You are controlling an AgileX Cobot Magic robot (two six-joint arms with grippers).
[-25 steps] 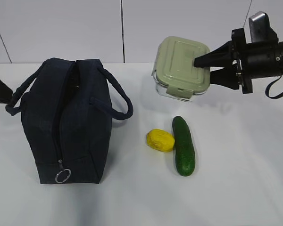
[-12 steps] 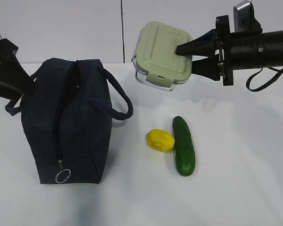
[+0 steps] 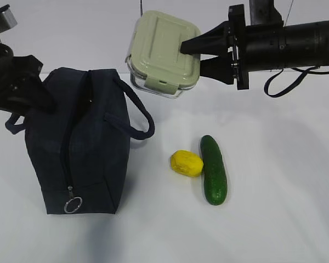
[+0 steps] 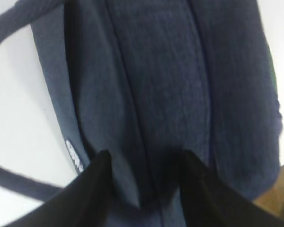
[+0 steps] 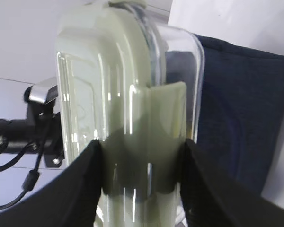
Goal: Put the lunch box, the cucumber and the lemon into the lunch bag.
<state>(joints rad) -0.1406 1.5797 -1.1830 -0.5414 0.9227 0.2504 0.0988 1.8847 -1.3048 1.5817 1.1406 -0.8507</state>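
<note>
My right gripper [image 3: 192,58] is shut on the lunch box [image 3: 163,52], clear with a sage-green lid, and holds it tilted in the air just right of the lunch bag's far end. In the right wrist view the fingers [image 5: 87,179] clamp the box [image 5: 123,94] across its side, with the bag [image 5: 241,109] behind. The navy lunch bag [image 3: 77,148] stands at the left. My left gripper [image 3: 38,90] is at its far left top; in the left wrist view its jaws [image 4: 146,163] stand apart over the bag's fabric [image 4: 180,71]. The lemon [image 3: 186,163] and the cucumber [image 3: 214,177] lie side by side on the table.
The bag's silver ring pull [image 3: 72,205] hangs at the near end, and one loop handle [image 3: 140,112] sticks out to the right. The white table [image 3: 285,181] meets a white wall behind.
My right gripper has carried the lunch box up and to the left, toward the bag. My left arm has come in from the left edge to the bag's far top.
</note>
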